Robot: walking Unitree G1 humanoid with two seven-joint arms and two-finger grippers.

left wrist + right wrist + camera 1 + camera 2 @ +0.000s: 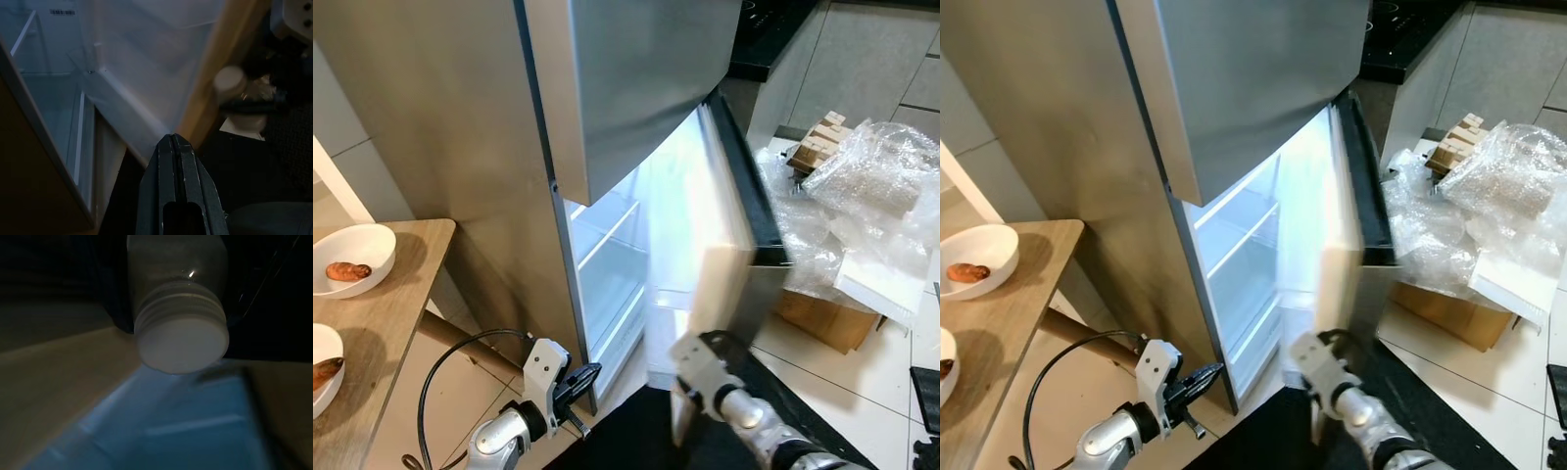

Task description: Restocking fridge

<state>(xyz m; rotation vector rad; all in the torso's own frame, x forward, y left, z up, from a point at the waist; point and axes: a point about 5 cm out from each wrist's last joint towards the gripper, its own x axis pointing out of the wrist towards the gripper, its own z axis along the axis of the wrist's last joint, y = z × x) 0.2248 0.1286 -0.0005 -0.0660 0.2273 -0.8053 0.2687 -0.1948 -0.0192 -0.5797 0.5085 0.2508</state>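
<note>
The steel fridge [460, 147] stands ahead with its lower door [729, 245] swung open to the right and blurred. Inside, lit white shelves [607, 255] show nothing on them. My left gripper [585, 378] is low at the fridge's bottom left corner; its black fingers [176, 186] are pressed together, holding nothing. My right gripper [691, 360] sits low by the open door's bottom edge. It is shut on a clear bottle [178, 308] whose white cap faces the wrist camera. That cap [230, 83] also appears blurred in the left wrist view.
A wooden table [391, 313] at the left carries two white bowls [357, 257] [323, 367] with brown food. Bubble wrap [862, 196] and a cardboard box [822, 318] crowd the floor right of the door. A black mat [636, 436] lies underfoot.
</note>
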